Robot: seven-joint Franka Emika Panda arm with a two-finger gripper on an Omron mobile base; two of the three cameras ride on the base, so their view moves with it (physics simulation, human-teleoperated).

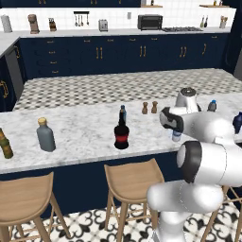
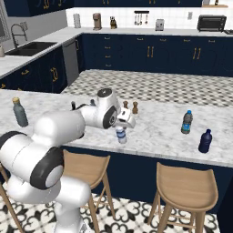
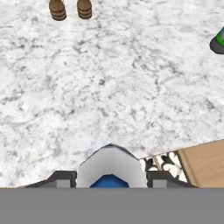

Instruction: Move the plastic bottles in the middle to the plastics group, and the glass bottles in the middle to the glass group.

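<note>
Clear bottle (image 3: 109, 168): blue cap, between tool (image 3: 109, 179) fingers.

A white marble island counter (image 1: 85, 134) serves as the landmark. Near its far edge stand two small brown wooden shakers (image 1: 149, 108), side by side and just apart. Against its near side stand wooden stools (image 1: 132, 182), their seats tucked partly under the overhang. Beyond the counter, past a patterned floor strip, runs a row of navy cabinets (image 1: 118, 54). On the worktop above them sit a toaster oven (image 1: 150, 21), a toaster (image 1: 103, 25) and a knife block (image 1: 52, 24).
</note>
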